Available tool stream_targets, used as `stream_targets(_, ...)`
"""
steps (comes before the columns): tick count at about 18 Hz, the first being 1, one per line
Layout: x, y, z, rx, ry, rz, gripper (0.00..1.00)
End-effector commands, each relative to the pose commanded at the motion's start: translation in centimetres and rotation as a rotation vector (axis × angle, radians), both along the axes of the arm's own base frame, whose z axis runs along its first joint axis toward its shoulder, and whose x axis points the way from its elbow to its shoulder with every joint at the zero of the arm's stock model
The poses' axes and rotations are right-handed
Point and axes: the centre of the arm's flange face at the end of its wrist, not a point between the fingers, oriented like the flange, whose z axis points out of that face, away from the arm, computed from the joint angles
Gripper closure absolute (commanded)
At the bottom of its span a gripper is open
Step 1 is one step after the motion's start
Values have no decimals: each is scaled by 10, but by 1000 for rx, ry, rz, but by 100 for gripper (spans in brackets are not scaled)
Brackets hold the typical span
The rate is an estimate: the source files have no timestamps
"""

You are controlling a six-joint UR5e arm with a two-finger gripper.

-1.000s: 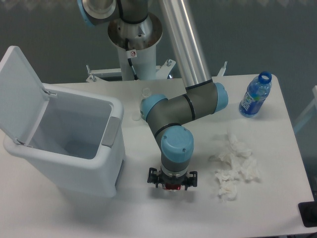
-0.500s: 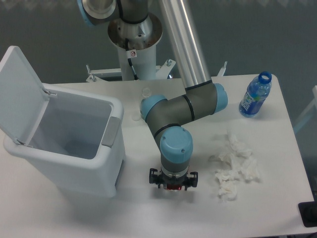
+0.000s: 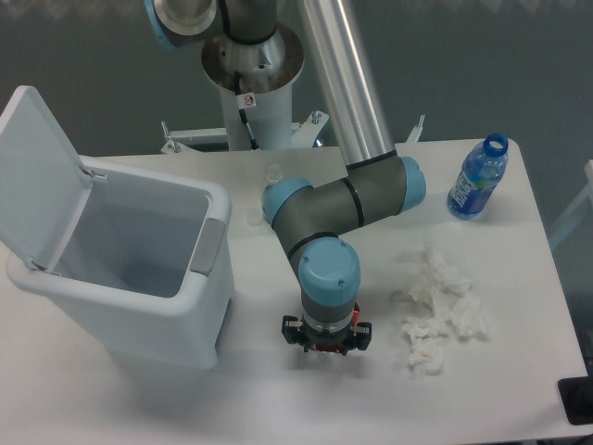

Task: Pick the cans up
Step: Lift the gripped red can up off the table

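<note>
Peeking red beneath gripper (image 3: pixel 326 347): can (image 3: pixel 325 349), mostly hidden.

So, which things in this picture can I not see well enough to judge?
- Red can: only a sliver shows; the arm's wrist covers the rest.
- Pincer: seen from above under the wrist, so open or shut is unclear.
- Bin floor: its near wall hides most of it.
- Dark object: cut off by the right edge.
- Small clear item near the arm base: too small to identify.
</note>
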Motion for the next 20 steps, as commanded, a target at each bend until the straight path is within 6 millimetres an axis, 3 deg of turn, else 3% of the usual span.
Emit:
stream_targets(6, 1, 0, 9, 2, 13, -59, 44)
stream_targets(11, 1, -3, 48, 19, 67, -157, 44)
stream_targets(16, -3, -3, 106, 67, 145, -216, 44)
stream_targets(20, 10, -14, 156, 103, 198, -366, 44)
